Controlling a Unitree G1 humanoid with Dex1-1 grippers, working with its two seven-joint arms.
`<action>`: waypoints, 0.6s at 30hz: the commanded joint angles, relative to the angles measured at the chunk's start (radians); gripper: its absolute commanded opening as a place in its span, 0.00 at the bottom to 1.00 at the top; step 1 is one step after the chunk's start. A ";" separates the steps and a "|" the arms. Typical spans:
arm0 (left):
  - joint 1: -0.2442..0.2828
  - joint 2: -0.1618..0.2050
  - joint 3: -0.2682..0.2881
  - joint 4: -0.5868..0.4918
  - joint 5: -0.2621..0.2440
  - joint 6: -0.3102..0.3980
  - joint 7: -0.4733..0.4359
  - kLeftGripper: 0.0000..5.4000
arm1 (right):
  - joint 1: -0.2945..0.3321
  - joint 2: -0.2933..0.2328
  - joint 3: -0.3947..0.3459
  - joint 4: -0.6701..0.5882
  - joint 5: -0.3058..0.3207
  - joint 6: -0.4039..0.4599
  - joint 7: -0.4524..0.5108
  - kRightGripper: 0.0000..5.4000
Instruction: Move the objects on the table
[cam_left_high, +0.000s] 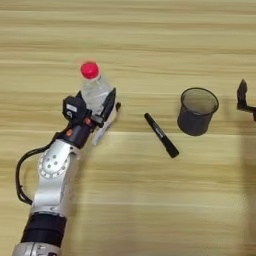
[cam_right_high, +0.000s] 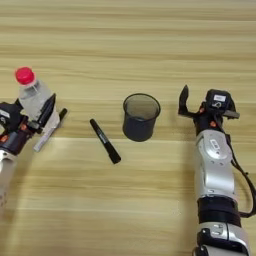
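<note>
Left gripper (cam_left_high: 95, 107) clamps the water bottle (cam_left_high: 94, 87) on the striped wooden table (cam_left_high: 150, 200).
Its fingers press the bottle's sides, the white marker (cam_right_high: 49, 129) lies just beside; the right gripper (cam_right_high: 197, 105) is open.

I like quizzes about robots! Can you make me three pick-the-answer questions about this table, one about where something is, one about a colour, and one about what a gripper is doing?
1. Where is the black marker?
A. inside the mesh cup
B. flat on the table, left of the mesh cup
C. in the right gripper

2. What colour is the bottle cap?
A. red
B. blue
C. green

3. What is the left gripper doing?
A. resting far from everything
B. pushing the cup
C. closed around the bottle

Answers: B, it lies beside the cup; A, the cap is red; C, its fingers flank the bottle.
</note>
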 joint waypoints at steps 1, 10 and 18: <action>-0.001 0.005 -0.035 -0.008 0.010 0.007 -0.046 0.58 | -0.005 0.002 0.001 0.001 -0.008 -0.002 -0.006 1.00; -0.023 0.000 -0.071 0.088 0.041 -0.010 -0.090 0.58 | -0.007 0.003 0.004 0.003 -0.009 -0.001 -0.006 1.00; -0.040 -0.016 -0.095 0.146 0.055 -0.023 -0.119 0.58 | -0.007 0.008 0.008 0.001 -0.011 -0.002 -0.011 1.00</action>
